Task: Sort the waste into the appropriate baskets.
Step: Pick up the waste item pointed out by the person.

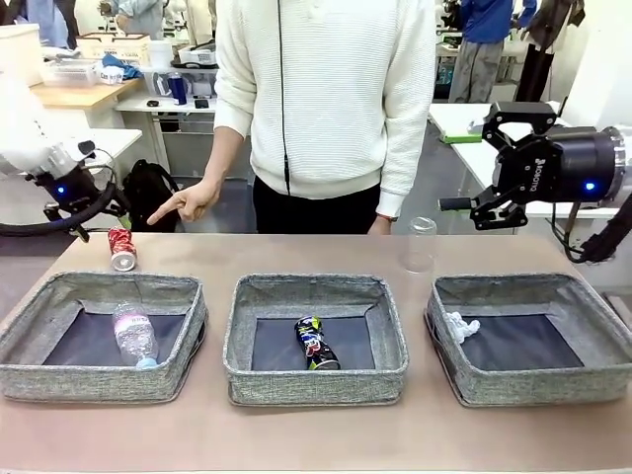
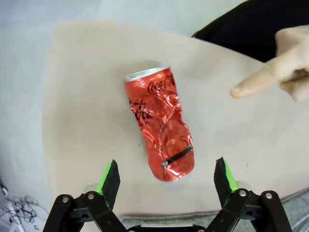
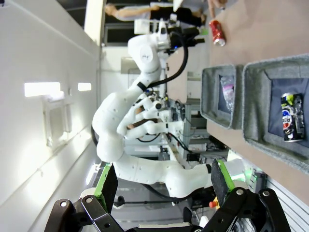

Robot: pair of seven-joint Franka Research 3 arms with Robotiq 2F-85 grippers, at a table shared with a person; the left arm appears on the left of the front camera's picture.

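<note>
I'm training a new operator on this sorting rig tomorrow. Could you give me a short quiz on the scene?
1. Multiple choice: where is the clear plastic bottle? A) left basket B) middle basket C) right basket
2. True or false: the red crushed can already lies in a basket.
3. Fill in: the person's hand points at the ____.

Key:
1. A.
2. False. It lies on the table, ahead of the open left gripper.
3. Red crushed can.
</note>
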